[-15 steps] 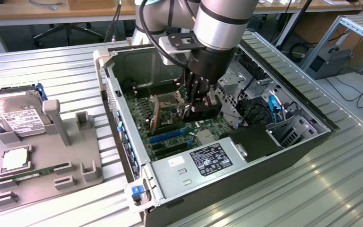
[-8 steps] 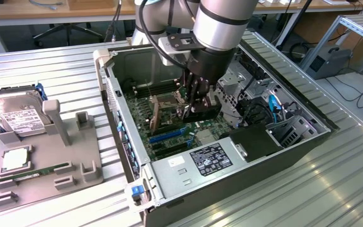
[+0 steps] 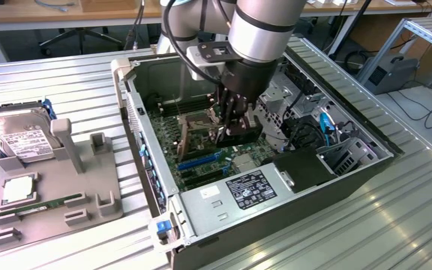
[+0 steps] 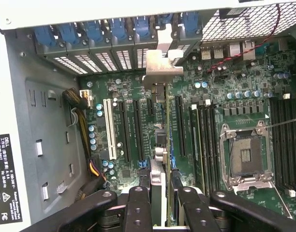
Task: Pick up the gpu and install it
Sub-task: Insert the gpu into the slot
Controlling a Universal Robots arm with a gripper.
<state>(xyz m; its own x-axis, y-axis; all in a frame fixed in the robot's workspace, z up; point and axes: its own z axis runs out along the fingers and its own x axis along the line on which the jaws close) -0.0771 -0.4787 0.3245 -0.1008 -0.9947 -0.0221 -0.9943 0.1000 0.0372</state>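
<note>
Clamped edge-on between the claw's [image 4: 160, 205] fingers [image 4: 138, 208], the gpu [image 4: 160, 140] is seen over the motherboard [image 4: 225, 96]; its lower edge is hidden.

the gpu [image 4: 159, 145] shows edge-on in the wrist view, its lower end hidden between the gripper [image 4: 162, 205] fingers [image 4: 138, 208] (which the picture's edge cuts off). in the exterior view the arm [image 3: 265, 28] covers part of the computer case [image 3: 276, 208] interior, and the card there shows its broad side.
</note>
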